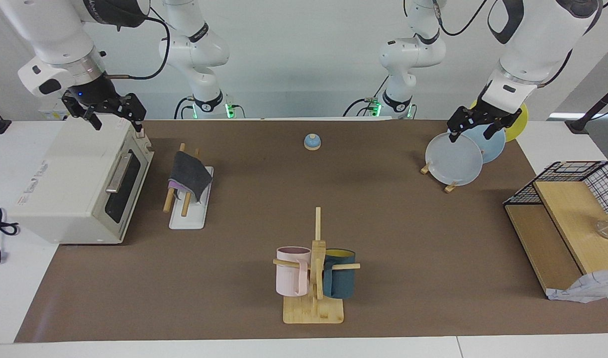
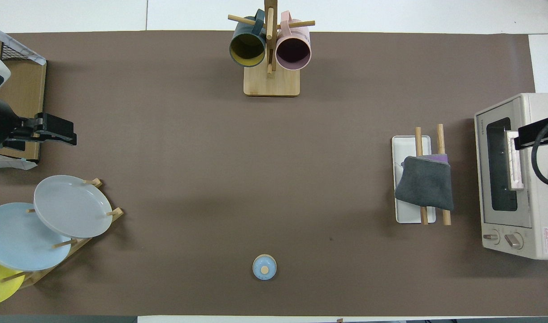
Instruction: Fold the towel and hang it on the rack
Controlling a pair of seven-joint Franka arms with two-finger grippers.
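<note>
Robot lab staged as kitchen: brown-matted counter (image 1: 383, 223), toaster oven (image 1: 80, 184), mug tree (image 1: 315, 268), plate stand (image 1: 451, 186), bare white walls.

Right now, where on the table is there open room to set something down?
The widest bare stretch of mat lies between the mug tree, the small blue bell, the plate stand and the rack carrying the towel. It is tight between rack and toaster oven, and around the plates.
</note>
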